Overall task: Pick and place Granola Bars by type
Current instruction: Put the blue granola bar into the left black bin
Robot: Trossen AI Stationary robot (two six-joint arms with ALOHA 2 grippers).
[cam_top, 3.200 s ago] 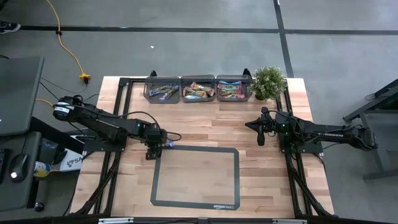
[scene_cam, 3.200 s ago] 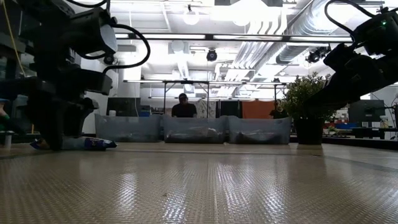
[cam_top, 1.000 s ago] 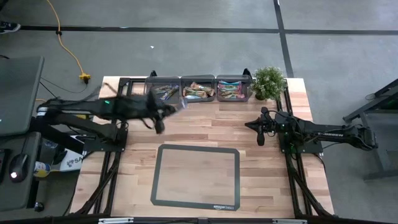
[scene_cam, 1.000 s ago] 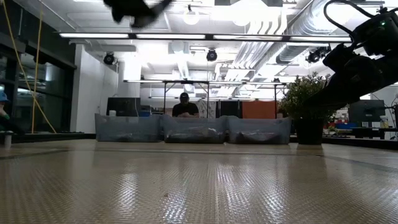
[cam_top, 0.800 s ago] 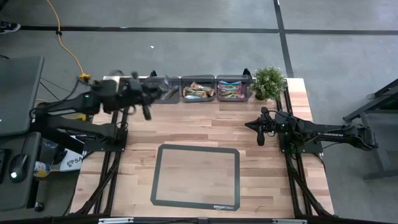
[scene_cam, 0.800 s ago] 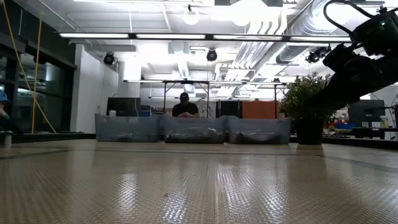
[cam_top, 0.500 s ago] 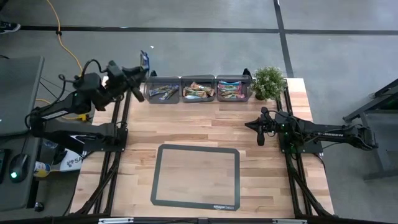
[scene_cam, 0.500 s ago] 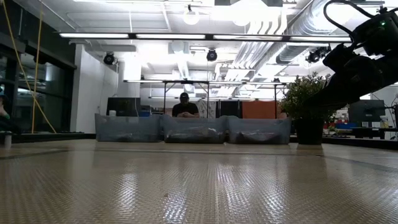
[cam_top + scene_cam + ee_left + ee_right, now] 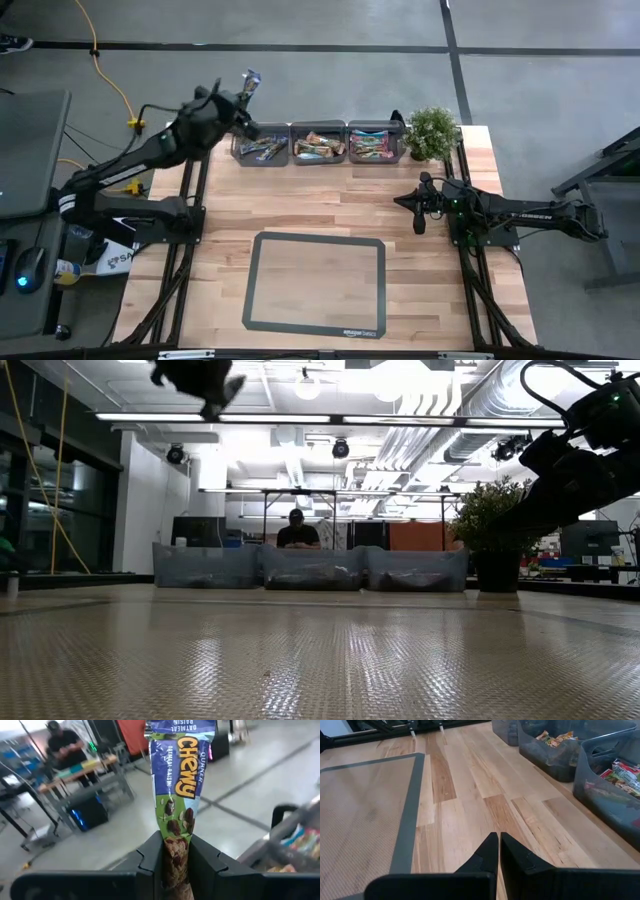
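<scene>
Left arm: raised high and stretched toward the far left corner of the worktop (image 9: 320,205), its wrist lifted above the level of the bins. The left end effector (image 9: 240,97) sits just beyond the leftmost bin (image 9: 262,145), angled upward and outward past the worktop's far edge. Its fingers (image 9: 150,857) are closed on the lower end of a granola bar (image 9: 181,785), a blue and green wrapper that stands upright out of the grip. In the high view the same bar (image 9: 250,80) shows as a small bright piece at the tip of the end effector, over the floor behind the worktop and clear of every bin. In the low view only the underside of this end effector (image 9: 205,378) appears, near the ceiling line.

Right arm: lies low along the right side of the worktop, forearm roughly level, elbow toward the right edge. The right end effector (image 9: 417,208) points inward toward the grey mat (image 9: 315,283); its fingers (image 9: 490,852) are pressed fully together with nothing between them, just above bare wood.

Bins: three in a row along the far edge. The middle bin (image 9: 318,144) and the right bin (image 9: 375,143) hold sorted bars, as does the leftmost. A potted plant (image 9: 432,132) stands just beside the right bin.
</scene>
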